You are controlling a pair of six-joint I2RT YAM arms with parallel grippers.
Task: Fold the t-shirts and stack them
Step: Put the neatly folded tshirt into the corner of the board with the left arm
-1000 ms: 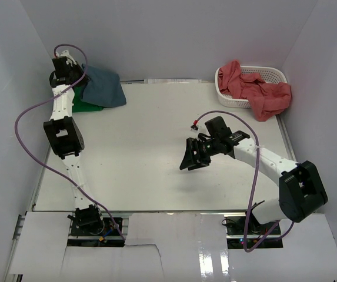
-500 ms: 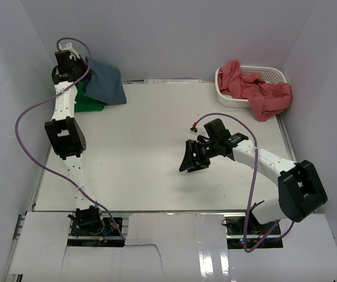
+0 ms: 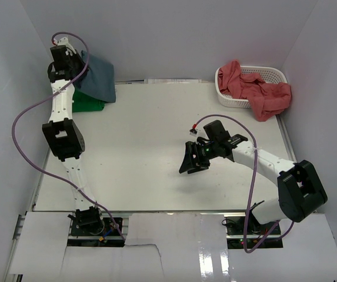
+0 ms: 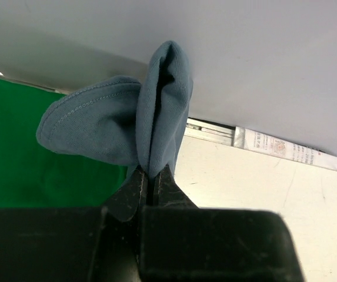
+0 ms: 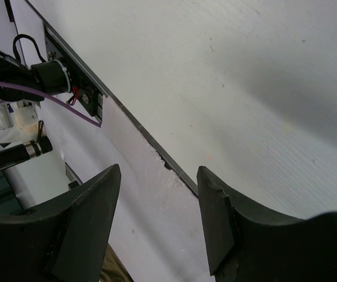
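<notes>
Blue shirt held up in the far left corner, right arm idle.

Nearest to me, the right gripper hovers over the bare middle of the table, jaws apart and holding nothing. Farther back on the left, the left gripper is pinched tight on a doubled edge of the slate blue t-shirt, which hangs just by the bright green t-shirt. The cloth looks light and limp, so I think it will sag and unfold; a hem or corner is the better hold. At the far right, salmon red t-shirts spill from the white basket.
</notes>
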